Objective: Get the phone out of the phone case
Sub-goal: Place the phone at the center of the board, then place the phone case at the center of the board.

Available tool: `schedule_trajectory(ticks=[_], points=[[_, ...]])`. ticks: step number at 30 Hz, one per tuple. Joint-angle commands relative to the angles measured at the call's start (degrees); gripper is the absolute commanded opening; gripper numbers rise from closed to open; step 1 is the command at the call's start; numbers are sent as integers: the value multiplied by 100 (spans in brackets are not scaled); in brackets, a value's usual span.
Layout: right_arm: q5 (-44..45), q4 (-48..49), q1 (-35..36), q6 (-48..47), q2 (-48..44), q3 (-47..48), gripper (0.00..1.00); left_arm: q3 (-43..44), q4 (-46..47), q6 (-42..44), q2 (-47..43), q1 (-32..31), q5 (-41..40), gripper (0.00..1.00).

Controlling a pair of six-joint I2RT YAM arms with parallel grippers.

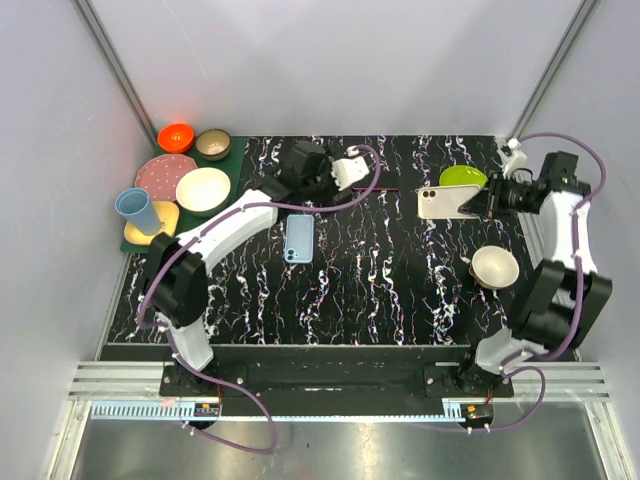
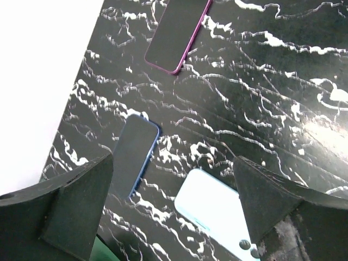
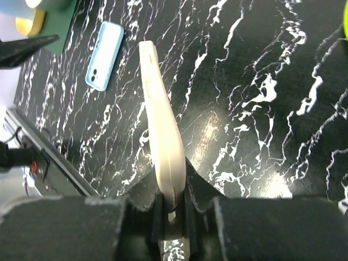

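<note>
My right gripper (image 1: 482, 203) (image 3: 173, 187) is shut on one end of a cream-white phone case (image 1: 445, 203), held above the table at the right. From above, its back with two camera lenses faces up. In the right wrist view the case (image 3: 160, 119) shows edge-on and slightly bowed. Whether the phone sits inside it cannot be told. My left gripper (image 1: 345, 172) (image 2: 174, 185) hangs open over the back middle of the table, holding nothing.
A light blue phone (image 1: 298, 238) (image 2: 217, 212) (image 3: 104, 55) lies back-up left of centre. A blue-edged phone (image 2: 136, 155) and a magenta-edged phone (image 2: 176, 32) lie screen-up. Bowls, plates and a blue cup (image 1: 137, 209) crowd the back left. A green plate (image 1: 462, 177) and a cream bowl (image 1: 494, 267) are at the right.
</note>
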Motion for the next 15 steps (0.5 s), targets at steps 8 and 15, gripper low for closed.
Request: schedule_trajectory(ticks=[8,15], points=[[1541,-3975,1882,-3780,1846,2449,0,-1495,-489,-718,-1953,930,412,99],[2465,-4878,2937,-4070,3118,4039,0,-2462,-480,-937,-3051,1694,668,99]])
